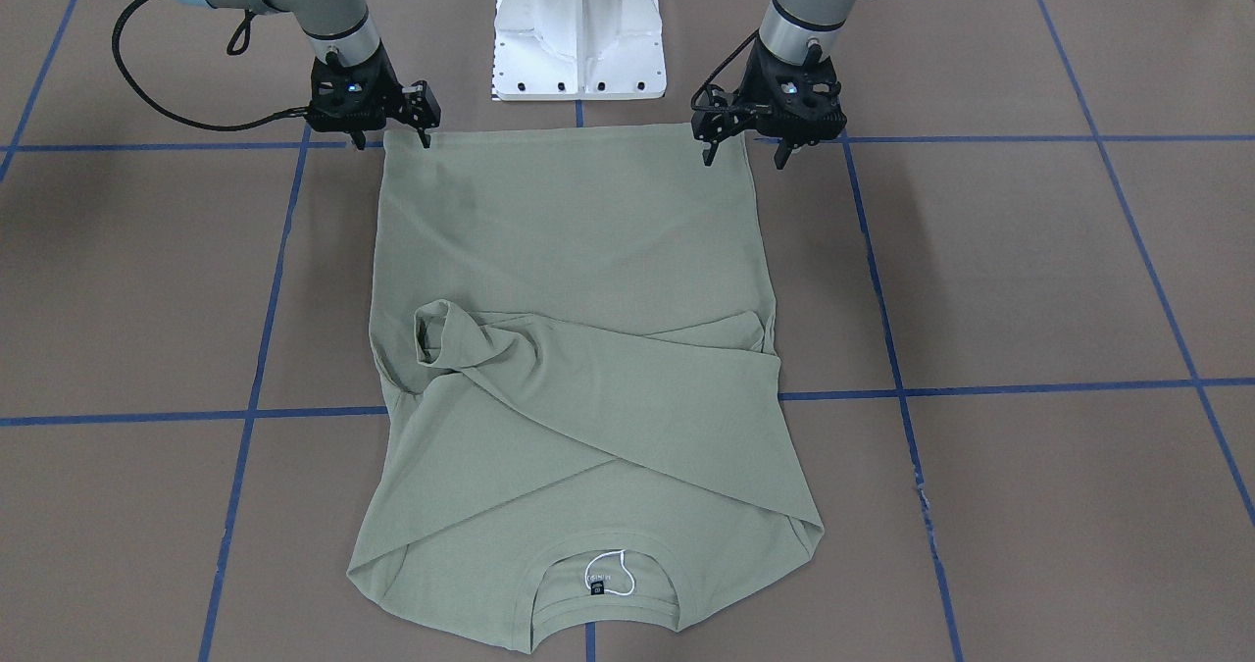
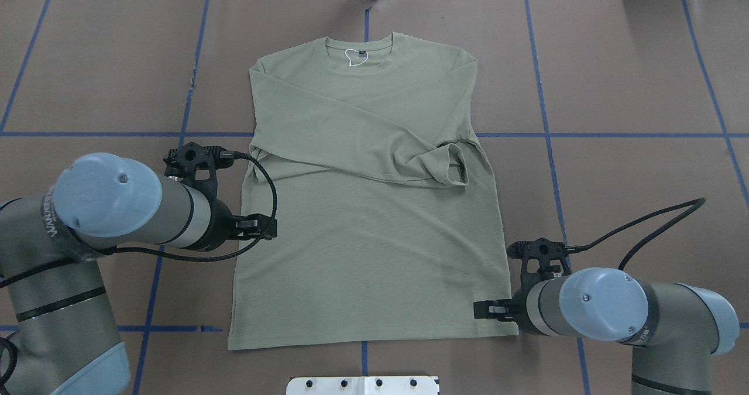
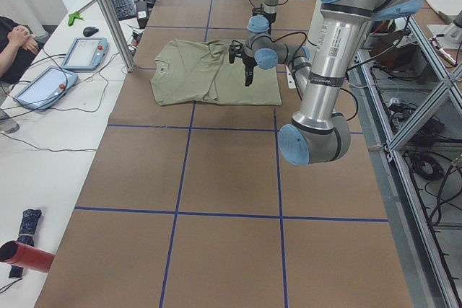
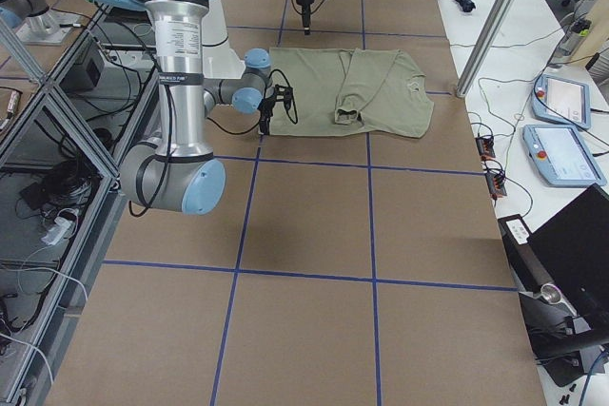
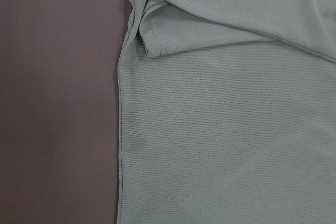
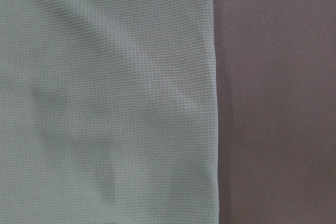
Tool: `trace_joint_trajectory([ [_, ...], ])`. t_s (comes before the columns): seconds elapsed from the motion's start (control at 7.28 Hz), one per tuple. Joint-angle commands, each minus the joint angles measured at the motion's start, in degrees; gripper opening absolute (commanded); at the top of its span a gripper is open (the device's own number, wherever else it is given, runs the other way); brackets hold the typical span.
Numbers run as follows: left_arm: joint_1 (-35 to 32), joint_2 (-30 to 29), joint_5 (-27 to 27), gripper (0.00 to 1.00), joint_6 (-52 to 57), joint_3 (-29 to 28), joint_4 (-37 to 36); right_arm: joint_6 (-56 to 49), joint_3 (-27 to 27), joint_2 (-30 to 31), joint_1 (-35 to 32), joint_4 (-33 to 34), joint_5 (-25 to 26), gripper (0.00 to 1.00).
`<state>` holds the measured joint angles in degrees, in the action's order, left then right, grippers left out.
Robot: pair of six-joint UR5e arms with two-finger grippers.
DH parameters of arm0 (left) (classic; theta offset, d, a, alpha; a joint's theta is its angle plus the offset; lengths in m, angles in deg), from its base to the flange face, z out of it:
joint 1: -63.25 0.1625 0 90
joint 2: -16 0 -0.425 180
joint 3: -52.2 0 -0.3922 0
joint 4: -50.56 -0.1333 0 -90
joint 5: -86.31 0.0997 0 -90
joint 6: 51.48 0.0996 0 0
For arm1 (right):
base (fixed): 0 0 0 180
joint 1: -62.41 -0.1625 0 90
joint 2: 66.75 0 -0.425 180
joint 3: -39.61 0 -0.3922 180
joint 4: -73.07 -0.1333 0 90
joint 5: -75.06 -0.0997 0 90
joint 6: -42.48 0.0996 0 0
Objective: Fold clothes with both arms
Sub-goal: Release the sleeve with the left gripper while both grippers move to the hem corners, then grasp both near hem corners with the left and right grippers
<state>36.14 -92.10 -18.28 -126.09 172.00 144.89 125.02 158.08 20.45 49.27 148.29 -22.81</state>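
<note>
In the front view the shirt lies flat on the table, collar at the bottom of the frame, sleeves crossed mid-frame, hem at the top. There I see the right gripper and left gripper spread wide, the right near a hem corner, the left over a side edge, holding nothing. In the overhead view, I can see those fingers.
</note>
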Motion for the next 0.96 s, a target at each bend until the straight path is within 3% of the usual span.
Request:
trace_joint_trajectory([
  [0.0,0.05,-0.01,0.00,1.00,-0.01,-0.08,0.07,-0.01,-0.52,-0.01,0.04,0.11,-0.31,0.92],
  [0.41,0.05,0.08,0.00,1.00,-0.10,-0.26,0.07,-0.01,-2.01,-0.62,0.13,-0.16,-0.57,0.81],
  [0.69,0.05,0.08,0.00,1.00,-0.10,-0.17,0.07,-0.01,-2.01,-0.54,0.04,-0.42,-1.88,0.43],
  [0.82,0.22,0.00,0.00,1.00,-0.19,-0.35,0.07,-0.01,-1.84,-0.54,0.04,-0.42,-1.98,0.33],
])
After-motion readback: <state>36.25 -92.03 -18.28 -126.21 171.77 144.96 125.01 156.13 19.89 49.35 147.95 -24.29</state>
